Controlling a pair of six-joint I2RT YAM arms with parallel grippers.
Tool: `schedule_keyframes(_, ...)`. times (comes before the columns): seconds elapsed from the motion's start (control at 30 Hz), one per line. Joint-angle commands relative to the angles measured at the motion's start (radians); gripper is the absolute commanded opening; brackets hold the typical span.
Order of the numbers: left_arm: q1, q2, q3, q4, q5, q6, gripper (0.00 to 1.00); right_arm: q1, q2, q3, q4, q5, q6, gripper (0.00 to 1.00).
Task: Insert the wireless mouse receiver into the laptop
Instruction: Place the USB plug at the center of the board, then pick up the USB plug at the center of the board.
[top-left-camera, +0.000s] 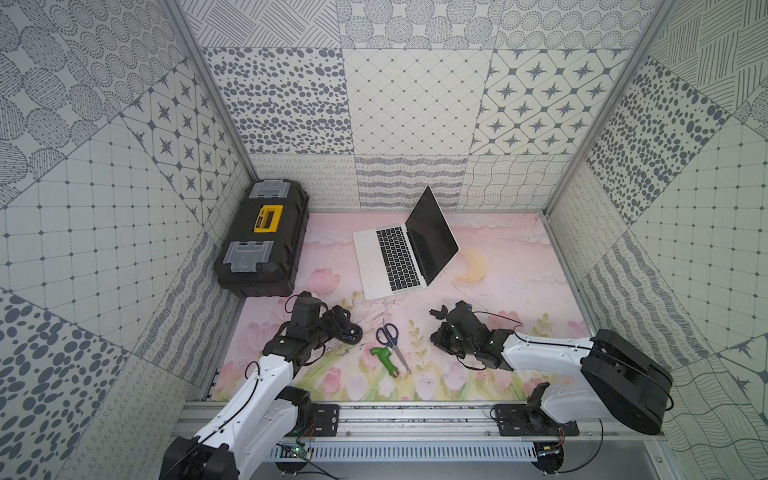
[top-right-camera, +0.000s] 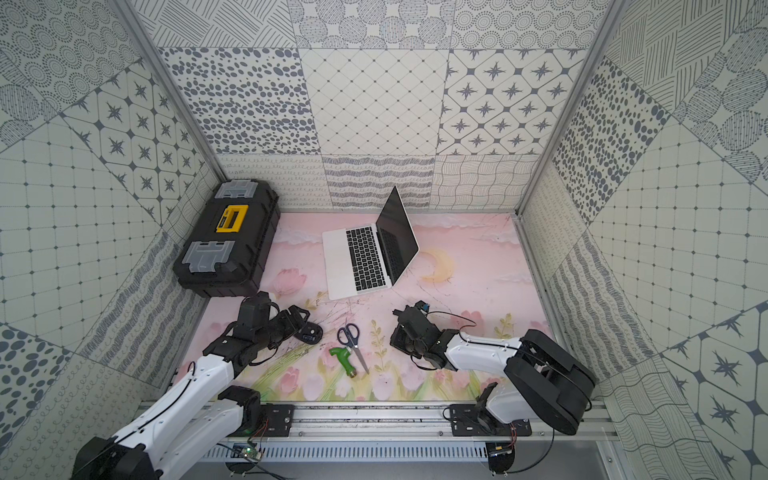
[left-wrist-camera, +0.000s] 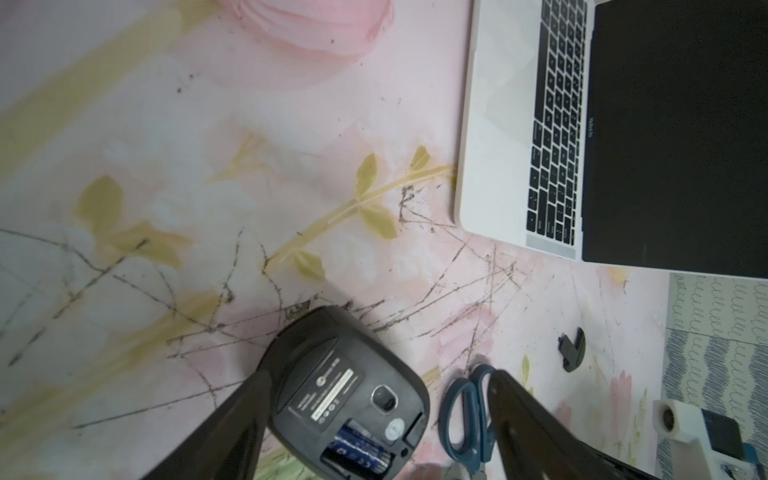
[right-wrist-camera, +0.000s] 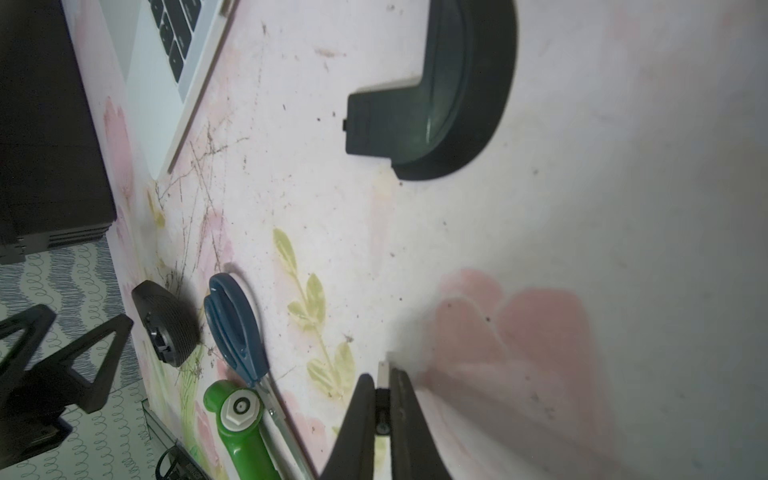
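The right gripper clamped the tiny black-and-silver receiver. The left gripper stood spread by the upturned dark grey oval mouse. Next, probably, it needed lining up with the slim silver laptop's side, near the tabletop's far edge.

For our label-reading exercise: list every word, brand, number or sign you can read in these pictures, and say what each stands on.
None reads clearly.
Label under the wireless mouse: print too blurred to read.
Its battery: pale marks, blurred.
Bezel of the laptop: small pale word, too blurred.
Its keys: legends too small.
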Motion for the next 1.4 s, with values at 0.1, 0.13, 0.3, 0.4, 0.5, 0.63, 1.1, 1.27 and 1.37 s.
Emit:
schedule_keyframes(0.1, 0.004, -0.017, 0.145, -0.162, 0.076, 0.059, 0.86, 0.006, 0.019, 0.006, -0.102, 0.019, -0.054, 0.2)
schedule_keyframes(0.13, 0.003, -0.005, 0.162, -0.165, 0.105, 0.06, 0.86, 0.006, 0.008, 0.0, -0.113, 0.022, -0.056, 0.22)
schedule_keyframes(0.3, -0.024, 0.072, 0.265, -0.182, 0.223, 0.114, 0.84, 0.006, -0.067, 0.004, -0.185, -0.005, -0.095, 0.36)
schedule_keyframes(0.4, -0.062, 0.142, 0.356, -0.272, 0.26, 0.216, 0.83, 0.007, -0.107, 0.049, -0.276, -0.03, -0.194, 0.44)
schedule_keyframes(0.5, -0.09, 0.245, 0.48, -0.359, 0.304, 0.36, 0.8, 0.007, -0.132, 0.15, -0.398, -0.075, -0.409, 0.5)
schedule_keyframes(0.63, -0.096, 0.358, 0.584, -0.395, 0.353, 0.464, 0.74, 0.011, -0.078, 0.329, -0.619, -0.132, -0.733, 0.5)
schedule_keyframes(1.1, -0.12, 0.751, 0.769, -0.226, 0.404, 0.391, 0.62, -0.028, 0.192, 0.594, -0.882, -0.042, -1.587, 0.61)
schedule_keyframes(1.27, -0.125, 0.86, 0.832, -0.233, 0.406, 0.405, 0.61, -0.059, 0.256, 0.612, -0.848, -0.061, -1.666, 0.54)
schedule_keyframes(1.37, -0.125, 0.895, 0.836, -0.222, 0.41, 0.404, 0.61, -0.06, 0.295, 0.614, -0.821, -0.085, -1.674, 0.51)
